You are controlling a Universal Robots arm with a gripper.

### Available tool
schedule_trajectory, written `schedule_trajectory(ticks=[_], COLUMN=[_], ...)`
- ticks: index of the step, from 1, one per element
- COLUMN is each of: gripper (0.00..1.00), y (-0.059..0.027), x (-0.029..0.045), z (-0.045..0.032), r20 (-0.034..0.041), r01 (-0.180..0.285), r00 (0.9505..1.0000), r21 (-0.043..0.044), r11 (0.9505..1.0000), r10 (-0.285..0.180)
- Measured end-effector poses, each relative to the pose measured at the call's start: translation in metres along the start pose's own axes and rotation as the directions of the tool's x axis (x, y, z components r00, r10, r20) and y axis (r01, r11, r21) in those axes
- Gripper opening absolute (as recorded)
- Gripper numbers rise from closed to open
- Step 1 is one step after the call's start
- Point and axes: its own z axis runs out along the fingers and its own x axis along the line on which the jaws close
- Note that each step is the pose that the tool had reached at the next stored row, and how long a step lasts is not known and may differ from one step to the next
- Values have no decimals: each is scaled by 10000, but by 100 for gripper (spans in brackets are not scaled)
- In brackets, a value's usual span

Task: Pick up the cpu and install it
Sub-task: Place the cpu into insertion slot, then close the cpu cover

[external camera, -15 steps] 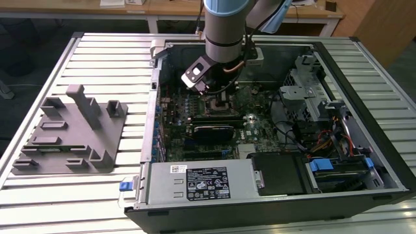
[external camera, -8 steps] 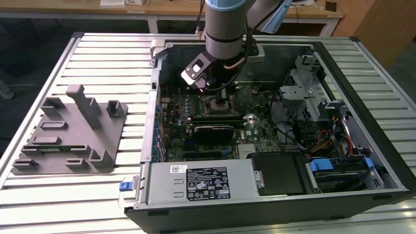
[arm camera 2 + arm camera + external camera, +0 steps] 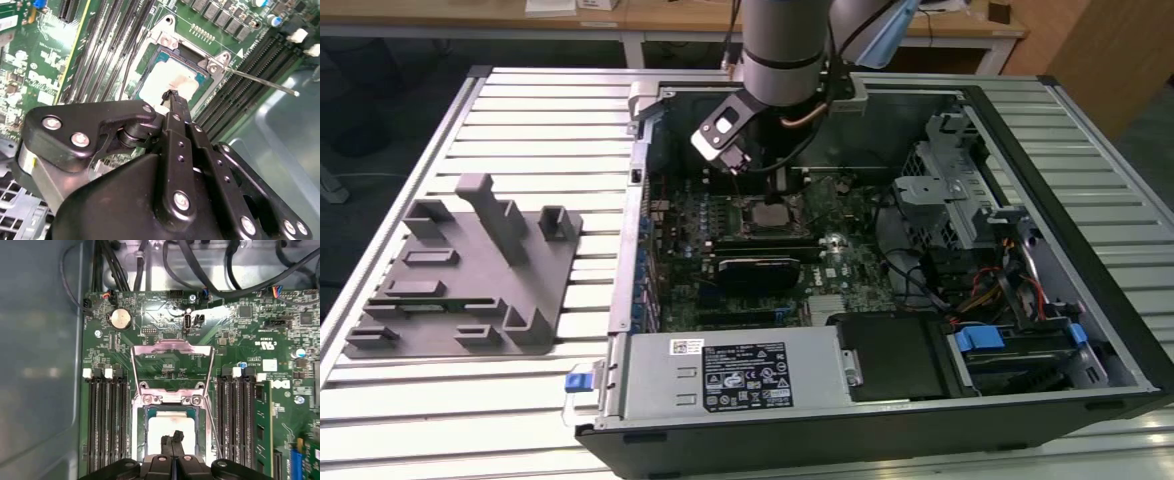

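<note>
cpu seated in socket, gripper right over it
cpu [image 3: 161,424] lies flat in the open socket [image 3: 170,399], load plate [image 3: 172,347] tipped up, lever [image 3: 260,81] swung out. prob. v. light, stiff and thin; smooth metal top looks slippery and the contacts are likely fragile, so best held by opp. edges and kept level. arm [image 3: 781,50] drops near-vertical into the case [image 3: 854,440], wrist over the board [image 3: 150,305]. gripper [image 3: 173,436] fingers pinched together, nothing between; tips just above cpu's top, can't tell if touching.
</note>
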Motion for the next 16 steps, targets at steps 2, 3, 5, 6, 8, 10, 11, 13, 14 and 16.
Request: schedule_trajectory(ticks=[2, 3, 5, 6, 8, 10, 11, 13, 14, 16], gripper=[11, 11, 11, 11, 11, 11, 11, 11, 11, 11], y=[3, 4, 6, 7, 8, 8, 8, 8, 8, 8], x=[3, 5, 7, 8, 9, 9, 9, 9, 9, 9], z=[-50, -70, -106, -119, -133, -134, -135, -135, -135, -135], r20=[1, 1, 1, 0, 1, 2, 7, 8, 8, 8], r01=[0, 0, 0, 0, -1, 1, 0, 0, 0, 0], r00=[10000, 10000, 10000, 10000, 10000, 10000, 10000, 10000, 10000, 10000], r21=[0, 0, 1, 0, 0, -1, 0, 0, 0, 0], r11=[10000, 10000, 10000, 10000, 10000, 10000, 10000, 10000, 10000, 10000], r10=[0, 0, 0, 0, 1, -1, 0, 0, 0, 0])
